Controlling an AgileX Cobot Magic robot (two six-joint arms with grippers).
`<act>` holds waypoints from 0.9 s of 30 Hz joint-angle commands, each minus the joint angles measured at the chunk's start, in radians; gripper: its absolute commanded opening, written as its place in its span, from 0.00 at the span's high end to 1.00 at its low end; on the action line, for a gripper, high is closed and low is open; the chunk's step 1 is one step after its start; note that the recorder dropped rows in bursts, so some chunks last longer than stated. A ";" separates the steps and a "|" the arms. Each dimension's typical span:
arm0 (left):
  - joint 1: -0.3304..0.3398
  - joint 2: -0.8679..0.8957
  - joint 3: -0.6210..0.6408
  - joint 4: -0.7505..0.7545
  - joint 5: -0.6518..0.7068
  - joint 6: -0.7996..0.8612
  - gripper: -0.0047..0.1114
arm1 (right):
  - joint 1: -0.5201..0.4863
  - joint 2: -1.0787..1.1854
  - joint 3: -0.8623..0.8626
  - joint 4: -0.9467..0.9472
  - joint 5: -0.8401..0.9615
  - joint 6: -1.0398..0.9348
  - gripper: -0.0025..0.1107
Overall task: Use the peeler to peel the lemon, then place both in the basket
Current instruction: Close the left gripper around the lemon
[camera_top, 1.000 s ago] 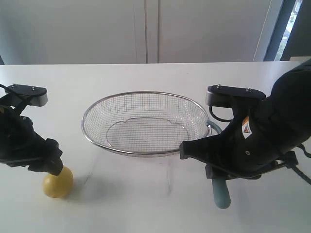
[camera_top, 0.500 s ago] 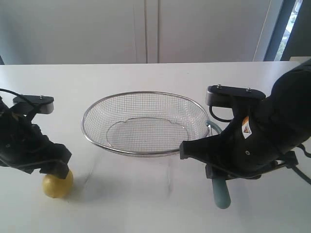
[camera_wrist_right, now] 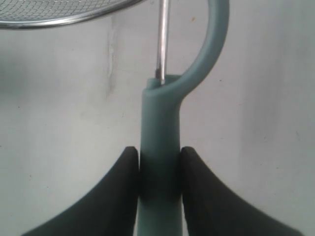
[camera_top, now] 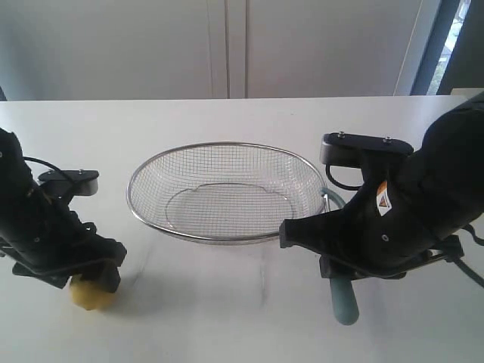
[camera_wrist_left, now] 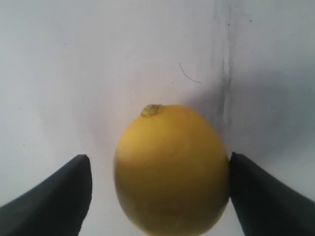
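Your left fingers [camera_wrist_left: 54,196] have come down wide around the lemon [camera_wrist_left: 172,169], which sits on the bench [camera_wrist_left: 74,73] between them, ready for closing, while your right fingers [camera_wrist_right: 118,196] stay clamped on the peeler [camera_wrist_right: 160,147] handle.

**One of Each Item, Two Hands**

On the single white surface [camera_top: 227,318] there is one yellow lemon [camera_top: 91,296], one teal-handled peeler [camera_wrist_right: 160,128] and one wire-mesh basket [camera_top: 219,239]. That makes three loose items in all. Two robot hands are in view, the left hand [camera_wrist_left: 160,194] and the right hand [camera_wrist_right: 160,189]. Each wrist view shows two dark fingers [camera_wrist_left: 54,201], four altogether.
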State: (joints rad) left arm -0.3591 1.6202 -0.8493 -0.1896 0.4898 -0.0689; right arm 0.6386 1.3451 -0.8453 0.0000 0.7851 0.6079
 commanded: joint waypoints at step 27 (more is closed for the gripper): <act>-0.002 0.044 -0.001 0.011 -0.010 -0.006 0.32 | -0.001 -0.010 -0.001 0.000 -0.011 -0.002 0.98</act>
State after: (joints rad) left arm -0.3591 1.6542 -0.8493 -0.1761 0.4549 -0.0689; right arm 0.6386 1.3451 -0.8453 0.0000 0.7807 0.6079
